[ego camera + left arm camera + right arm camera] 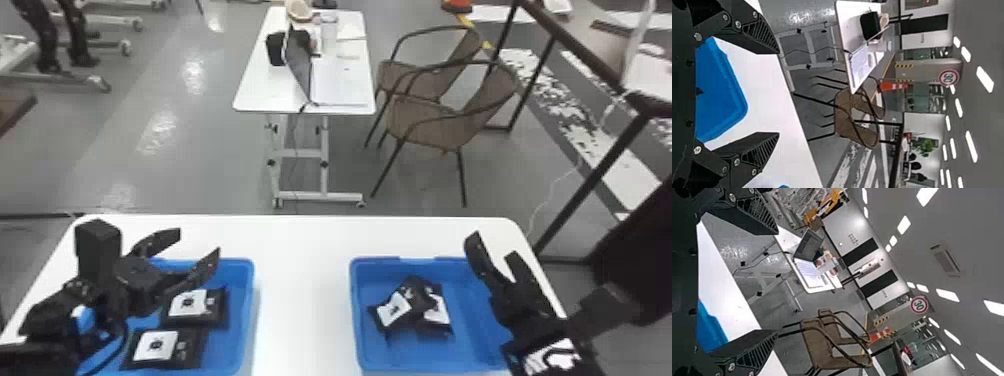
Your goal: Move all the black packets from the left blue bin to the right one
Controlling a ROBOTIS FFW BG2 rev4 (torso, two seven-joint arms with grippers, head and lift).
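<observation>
White desk (302, 300) carries the L blue bin (250, 295) and R blue bin (475, 325), set well apart. L tool (196, 241) hangs above the L bin's far side, tips pointing fwd past the rim; R tool (492, 247) is up by the R bin's outer far corner. Two black packets are visible in the L bin, far pkt (196, 306) and near pkt (162, 347), both flat, long axes approx. side to side; more black packets (417, 305) lie heaped in the R bin. Far pkt is below the L tool's tips and back toward the robot, so the L arm, nearer, prob. must draw back, tip down & descend. L tool's fingers are spread wide, nothing btwn them; R tool's are also well apart, w/ no pkt.
</observation>
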